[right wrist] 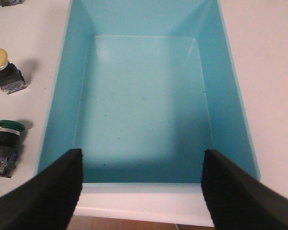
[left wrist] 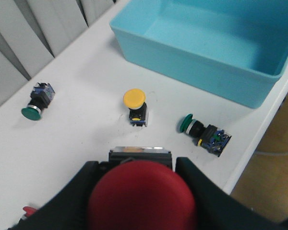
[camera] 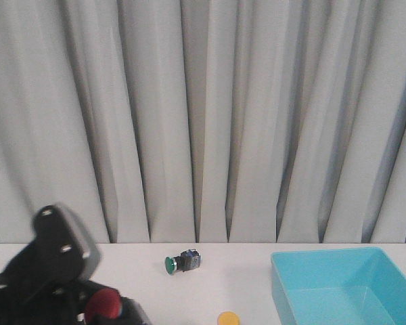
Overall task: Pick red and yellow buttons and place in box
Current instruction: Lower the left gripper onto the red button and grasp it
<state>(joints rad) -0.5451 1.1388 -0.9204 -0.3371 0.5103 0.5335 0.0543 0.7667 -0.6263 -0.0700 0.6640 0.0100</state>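
My left gripper [left wrist: 140, 191] is shut on the red button [left wrist: 141, 196], held above the table; the red cap also shows in the front view [camera: 103, 303] at the lower left. The yellow button [left wrist: 135, 101] stands on the white table between my left gripper and the turquoise box [left wrist: 230, 86]; it also shows in the front view [camera: 228, 318] and the right wrist view [right wrist: 1, 66]. The box [camera: 284, 284] is empty at the right. My right gripper [right wrist: 141, 184] is open, empty, over the box's near wall [right wrist: 134, 172].
Two green-capped buttons lie on the table: one at the back middle [camera: 183, 261], also in the left wrist view [left wrist: 37, 101], and one near the front edge [left wrist: 204, 133], also in the right wrist view [right wrist: 6, 143]. A grey curtain [camera: 203, 115] hangs behind the table.
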